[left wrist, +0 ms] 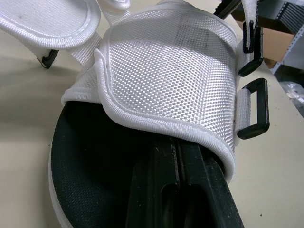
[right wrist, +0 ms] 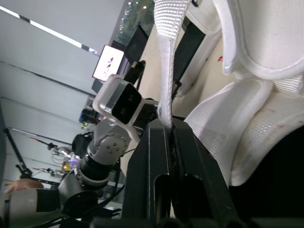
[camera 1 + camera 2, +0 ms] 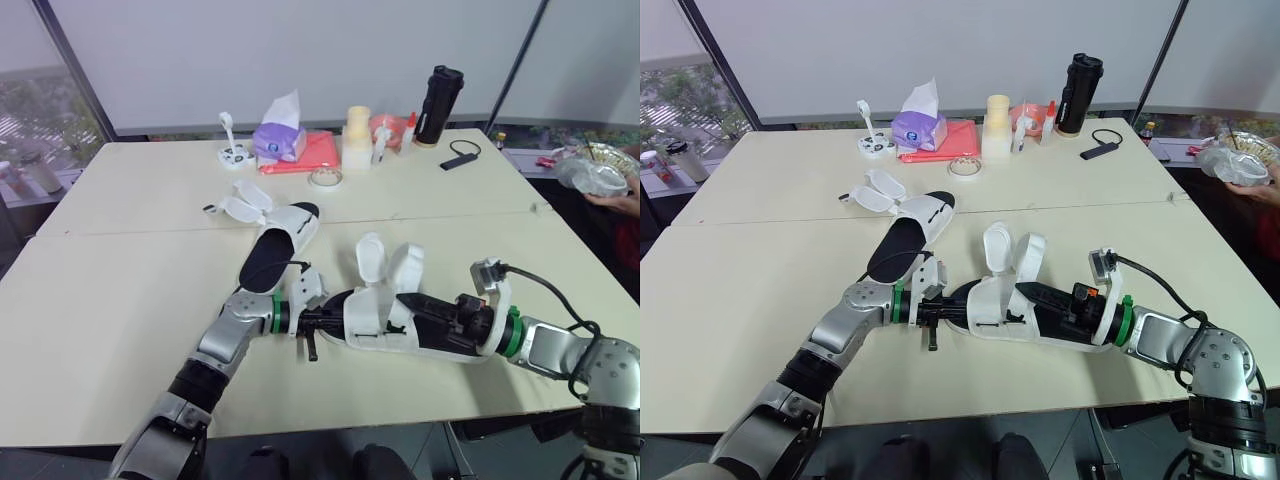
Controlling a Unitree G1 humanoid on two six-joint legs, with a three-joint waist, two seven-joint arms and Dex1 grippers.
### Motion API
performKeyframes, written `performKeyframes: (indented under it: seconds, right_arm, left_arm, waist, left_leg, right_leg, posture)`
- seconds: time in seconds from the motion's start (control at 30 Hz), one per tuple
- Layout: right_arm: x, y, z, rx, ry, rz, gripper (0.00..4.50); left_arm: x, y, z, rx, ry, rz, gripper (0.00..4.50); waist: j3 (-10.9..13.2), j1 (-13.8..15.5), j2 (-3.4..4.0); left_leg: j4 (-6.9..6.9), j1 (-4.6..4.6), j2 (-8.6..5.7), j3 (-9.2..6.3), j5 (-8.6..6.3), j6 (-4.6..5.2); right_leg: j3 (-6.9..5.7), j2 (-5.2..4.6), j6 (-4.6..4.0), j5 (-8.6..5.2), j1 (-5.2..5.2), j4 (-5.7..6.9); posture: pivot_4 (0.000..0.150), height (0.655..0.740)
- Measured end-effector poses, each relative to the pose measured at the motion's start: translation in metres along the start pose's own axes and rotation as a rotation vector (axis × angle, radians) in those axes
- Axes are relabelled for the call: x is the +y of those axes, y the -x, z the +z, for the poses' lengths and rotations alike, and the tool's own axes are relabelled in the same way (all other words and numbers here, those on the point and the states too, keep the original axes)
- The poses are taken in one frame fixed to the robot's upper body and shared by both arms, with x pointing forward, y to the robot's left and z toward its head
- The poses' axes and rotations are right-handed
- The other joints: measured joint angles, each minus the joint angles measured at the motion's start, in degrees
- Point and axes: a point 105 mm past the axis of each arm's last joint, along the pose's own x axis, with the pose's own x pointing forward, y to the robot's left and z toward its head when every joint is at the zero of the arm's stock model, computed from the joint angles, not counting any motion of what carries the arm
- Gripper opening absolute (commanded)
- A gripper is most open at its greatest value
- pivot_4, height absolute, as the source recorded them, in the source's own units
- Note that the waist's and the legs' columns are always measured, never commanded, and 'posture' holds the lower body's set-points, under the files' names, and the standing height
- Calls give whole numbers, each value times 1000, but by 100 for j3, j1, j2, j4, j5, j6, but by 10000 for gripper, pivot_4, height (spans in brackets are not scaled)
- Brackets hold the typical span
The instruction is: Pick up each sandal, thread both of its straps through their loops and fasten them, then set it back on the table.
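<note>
Status: near sandal (image 3: 375, 322) lies at 6 o'clock on the bench (image 3: 120, 300), between both hands and not far from the front edge. Long axis runs roughly 9–3. The toe looks to point to 9 and the heel to 3, judging by where the white upper sits.

Left hand (image 3: 322, 320) comes in at the 9 o'clock end. It is narrow, with the tips tucked under the woven upper, so it seems to pinch the sandal there. Right hand (image 2: 168, 126) is at the 3 o'clock end, clamped on one white strap (image 2: 166, 61). Both flaps stand up unfastened, and the held strap is through one black loop (image 1: 254, 109); the other is empty.

Far sandal (image 3: 275, 245) is at 11 o'clock from the near one. Its axis is about 1–7 and its straps are splayed open.

Risks:
- The strap is thin webbing in a fingertip pinch, so pulling through the loop could slip it out.
- The left hold looks shallow, so strap tension could twist or drag the sandal and take the loop off line.
- The empty loop hangs loose on a short tab and can flop away from the strap end.
- A drag toward 6 o'clock puts the sandal at the bench edge.
</note>
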Motion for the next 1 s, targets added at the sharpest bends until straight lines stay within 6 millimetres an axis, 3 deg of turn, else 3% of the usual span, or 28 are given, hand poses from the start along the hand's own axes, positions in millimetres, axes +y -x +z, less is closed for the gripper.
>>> performKeyframes:
  seconds: [0.37,0.7,1.0]
  right_arm:
    - [-12,-1,-13,131,230,-124,627]
    - [0,4,-11,217,402,-90,627]
    - [-1,2,-26,303,455,-42,627]
  left_arm:
    - [1,-2,1,-6,-1,8,0]
    - [0,-3,1,-10,2,5,0]
    - [0,-3,1,-8,4,5,0]
  waist:
    - [-2,-7,0]
    - [-1,2,-1]
    - [-1,0,-1]
  left_leg:
    - [-8,2,1,0,-1,1]
    - [-9,1,1,0,-1,1]
    - [-8,2,1,0,-1,1]
  right_leg:
    - [0,3,1,-1,-1,-6]
    - [0,2,2,-2,-1,-9]
    - [0,2,2,-2,0,-10]
  posture:
    - [1500,7400]
    - [1500,7400]
    - [1500,7400]
